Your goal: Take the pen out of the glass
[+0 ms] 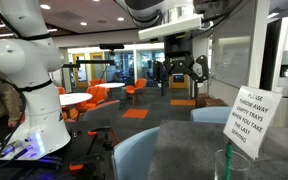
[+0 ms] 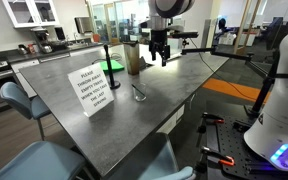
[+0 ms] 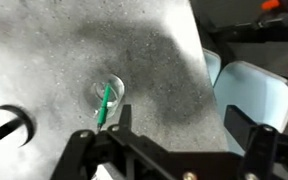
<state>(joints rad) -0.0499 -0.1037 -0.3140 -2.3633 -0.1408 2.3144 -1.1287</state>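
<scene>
Gripper: the gripper (image 3: 179, 135) hangs in the air above the table, holding nothing; in an exterior view (image 2: 160, 52) it sits high over the far part of the tabletop.
Fingers: the fingers (image 3: 121, 122) are spread wide, with a broad empty gap between them.
Pen: the green pen (image 3: 105, 105) stands inside the glass, leaning against its rim, with its upper end sticking out above it; an exterior view shows it as a thin green stick (image 1: 224, 160).
Glass: the clear glass (image 3: 113, 86) stands upright on the table, ahead of the fingers and off towards one of them rather than centred in the gap; it is small and faint in an exterior view (image 2: 139, 94).
Table: the grey speckled table (image 3: 54, 40) is bare right around the glass.
Sign: a white sign (image 2: 94, 88) stands near the glass, apart from it.
Done: judging by this, only the approach; there is no contact with pen or glass.
Left: centre the open fingers over the pen's free end, descend, close on it, and lift it straight out without tipping the glass.
</scene>
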